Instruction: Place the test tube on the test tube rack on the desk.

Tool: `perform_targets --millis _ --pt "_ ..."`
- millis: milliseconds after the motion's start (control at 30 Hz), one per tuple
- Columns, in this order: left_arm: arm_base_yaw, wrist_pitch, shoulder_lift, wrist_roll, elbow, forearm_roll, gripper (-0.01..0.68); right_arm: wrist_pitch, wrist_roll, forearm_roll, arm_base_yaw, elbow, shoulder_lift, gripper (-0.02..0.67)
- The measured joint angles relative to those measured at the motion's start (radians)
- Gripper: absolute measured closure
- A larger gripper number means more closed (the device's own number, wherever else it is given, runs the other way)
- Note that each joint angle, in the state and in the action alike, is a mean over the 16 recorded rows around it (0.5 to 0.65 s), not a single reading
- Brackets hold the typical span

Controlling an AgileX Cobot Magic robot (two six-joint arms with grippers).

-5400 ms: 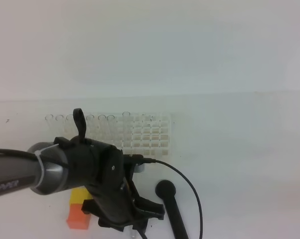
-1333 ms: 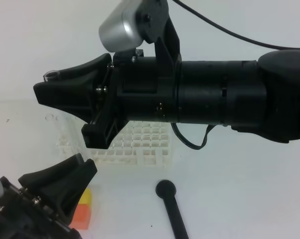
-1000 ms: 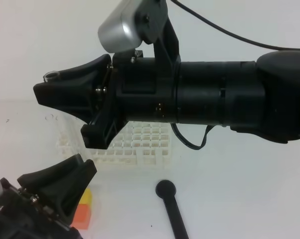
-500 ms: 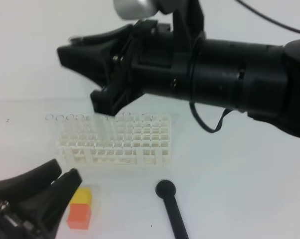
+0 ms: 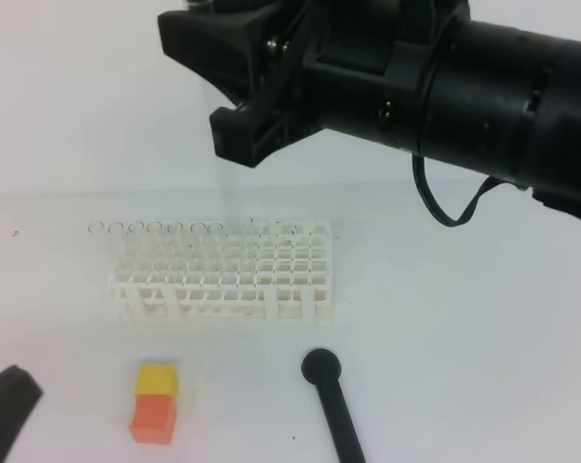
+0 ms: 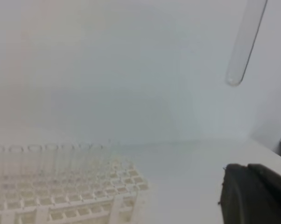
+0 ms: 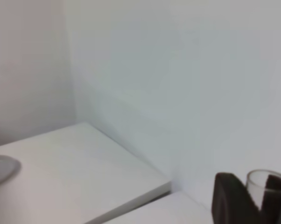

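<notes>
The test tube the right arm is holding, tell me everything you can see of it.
The test tube is a slim, clear, colourless tube, glass by the look of it, with a rounded closed bottom and an open rim at the top. It hangs nearly upright, slightly tilted, in mid-air above the rack, touching neither rack nor desk. Its upper end sits between the black fingers of the right end effector. From the high view it is almost invisible against the white. It looks empty.
</notes>
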Motion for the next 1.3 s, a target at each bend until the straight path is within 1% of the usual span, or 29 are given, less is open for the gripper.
perform_targets --millis 100,200,433,533,633,767,900,1033,1133,1300 --pt "0.044 0.029 -0.052 0.0 0.0 0.0 0.67 -0.036 -0.018 0.002 0.0 0.0 -0.003 0.525" --pt "0.108 0.044 -0.087 0.0 0.0 0.0 0.672 -0.074 -0.035 0.005 0.0 0.0 -0.005 0.525" --pt "0.302 0.05 -0.117 0.0 0.0 0.0 0.673 -0.171 -0.049 0.009 0.0 0.016 -0.029 0.525" --pt "0.391 0.052 -0.118 0.0 0.0 0.001 0.673 -0.214 -0.001 -0.034 0.0 0.034 -0.048 0.525" --pt "0.47 0.054 -0.118 0.0 0.0 0.001 0.674 -0.252 0.141 -0.169 0.0 0.061 -0.068 0.525" --pt "0.548 0.057 -0.118 0.0 0.0 0.002 0.674 -0.295 0.425 -0.441 0.0 0.102 -0.087 0.525" --pt "0.597 0.058 -0.118 0.001 0.0 0.003 0.674 -0.336 0.723 -0.735 0.0 0.136 -0.074 0.525" --pt "0.619 0.06 -0.118 0.005 0.0 0.005 0.674 -0.394 0.995 -0.999 0.0 0.161 -0.024 0.525" --pt "0.625 0.06 -0.118 0.008 0.0 0.005 0.674 -0.463 1.114 -1.11 0.0 0.17 0.032 0.525" --pt "0.632 0.061 -0.12 0.014 0.003 0.006 0.674 -0.637 1.161 -1.164 0.0 0.174 0.149 0.525"
